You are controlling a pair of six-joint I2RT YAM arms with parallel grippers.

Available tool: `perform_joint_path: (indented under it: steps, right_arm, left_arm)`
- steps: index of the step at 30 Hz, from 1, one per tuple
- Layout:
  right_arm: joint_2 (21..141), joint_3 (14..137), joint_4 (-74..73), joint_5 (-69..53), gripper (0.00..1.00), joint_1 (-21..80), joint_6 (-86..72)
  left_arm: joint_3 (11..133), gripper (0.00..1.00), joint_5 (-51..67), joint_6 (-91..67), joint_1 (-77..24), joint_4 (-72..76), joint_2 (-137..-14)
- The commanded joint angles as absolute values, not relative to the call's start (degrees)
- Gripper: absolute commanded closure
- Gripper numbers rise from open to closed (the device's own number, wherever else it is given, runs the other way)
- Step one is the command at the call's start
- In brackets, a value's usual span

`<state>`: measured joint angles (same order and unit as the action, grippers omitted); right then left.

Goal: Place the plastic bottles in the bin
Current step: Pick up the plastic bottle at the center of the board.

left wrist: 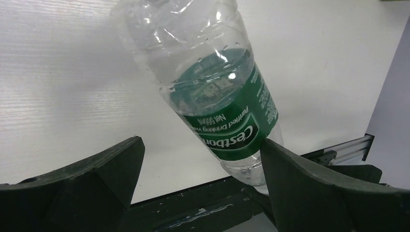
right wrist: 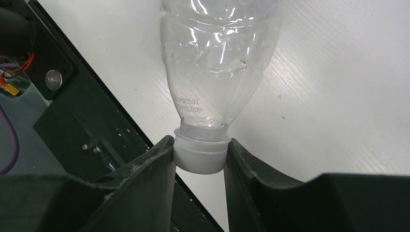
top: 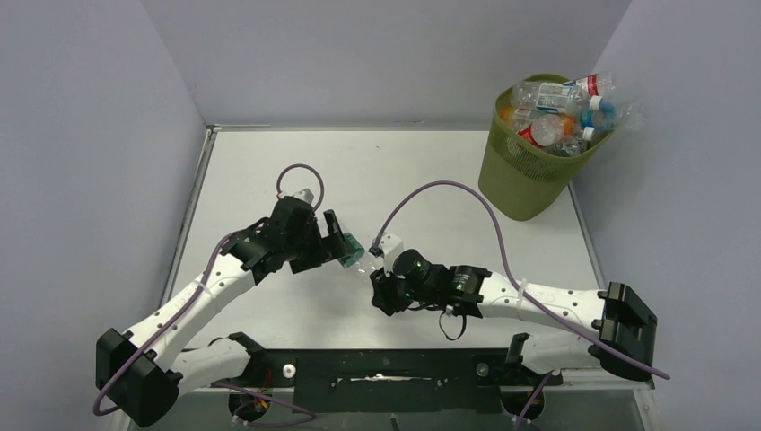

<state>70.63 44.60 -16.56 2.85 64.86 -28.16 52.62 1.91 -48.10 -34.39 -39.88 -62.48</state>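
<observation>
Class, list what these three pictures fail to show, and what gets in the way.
1. Left wrist: the clear plastic bottle with the green label runs off the top edge, hiding its base.
2. Right wrist: the right gripper holds its white cap; the top edge cuts off its label end.
3. Top view: the piled plastic bottles hide whatever lies deeper in the olive-green mesh bin.

Olive bin [top: 523, 180] on white table [top: 269, 171]

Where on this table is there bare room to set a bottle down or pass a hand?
Bare table lies far left, between the back wall and the left arm, and far centre, up to the bin. Crowded: mid-table, where the left gripper and right gripper meet around one bottle; the bin's bottles heap above its rim.
</observation>
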Motion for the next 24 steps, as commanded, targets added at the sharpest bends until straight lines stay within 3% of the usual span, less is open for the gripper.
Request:
perform_joint_path:
  steps: [1, 18, 24]
  right_arm:
    - [71.47, 48.41, -14.87, 3.53, 0.67, 64.77, -26.73]
    - [72.44, 49.05, -13.40, 1.40, 0.66, 65.86, -27.25]
    - [71.98, 48.86, -14.66, 1.61, 0.66, 65.86, -27.49]
  left_arm:
    - [51.43, 0.08, 2.55, -51.89, -34.04, -34.85, -61.11]
    - [45.31, 0.08, 3.41, -61.85, -29.96, -26.48, -55.53]
    - [48.76, 0.08, 4.13, -54.31, -29.53, -27.74, -56.73]
